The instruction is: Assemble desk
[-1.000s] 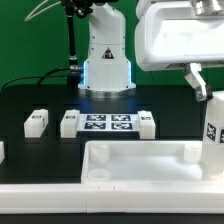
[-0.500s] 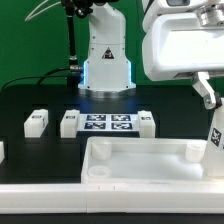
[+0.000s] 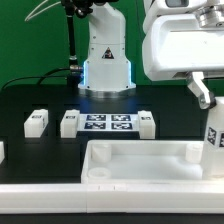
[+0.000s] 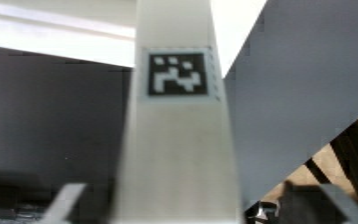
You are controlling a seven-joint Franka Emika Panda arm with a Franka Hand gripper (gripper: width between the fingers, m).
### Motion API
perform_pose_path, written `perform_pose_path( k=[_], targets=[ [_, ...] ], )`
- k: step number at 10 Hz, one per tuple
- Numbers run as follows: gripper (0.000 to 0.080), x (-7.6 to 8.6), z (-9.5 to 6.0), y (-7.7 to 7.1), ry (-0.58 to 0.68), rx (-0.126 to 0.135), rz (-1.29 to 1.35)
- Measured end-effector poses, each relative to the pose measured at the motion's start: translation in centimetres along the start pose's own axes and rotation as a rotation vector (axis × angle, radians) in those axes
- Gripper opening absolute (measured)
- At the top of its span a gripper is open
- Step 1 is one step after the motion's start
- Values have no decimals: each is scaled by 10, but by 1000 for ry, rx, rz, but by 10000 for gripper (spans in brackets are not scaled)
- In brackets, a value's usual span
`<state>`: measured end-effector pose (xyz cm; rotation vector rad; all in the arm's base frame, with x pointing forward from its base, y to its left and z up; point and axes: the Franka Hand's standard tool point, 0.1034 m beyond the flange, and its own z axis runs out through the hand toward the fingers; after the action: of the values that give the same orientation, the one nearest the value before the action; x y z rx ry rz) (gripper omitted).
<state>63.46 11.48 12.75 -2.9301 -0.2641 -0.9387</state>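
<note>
The white tabletop lies rim-up at the front, with round corner sockets. My gripper is opening around a white square leg with a black-and-white tag, nearly upright at the tabletop's corner on the exterior view's right. Its right side is cut off by the frame edge. In the wrist view the leg fills the middle between my fingers, with its tag facing the camera. Three more legs lie on the black table behind the tabletop.
The marker board lies fixed between the loose legs. The robot's base stands at the back centre. Another white part shows at the exterior view's left edge.
My hand has shifted toward the exterior view's right and a little lower. The leg has stayed about where it was.
</note>
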Motion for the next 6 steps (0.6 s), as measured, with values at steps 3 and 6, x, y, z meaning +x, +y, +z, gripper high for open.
perform_pose_path(
  k=[3, 6],
  targets=[
    [643, 0, 0, 0, 0, 0, -1],
    [648, 0, 0, 0, 0, 0, -1]
  ],
)
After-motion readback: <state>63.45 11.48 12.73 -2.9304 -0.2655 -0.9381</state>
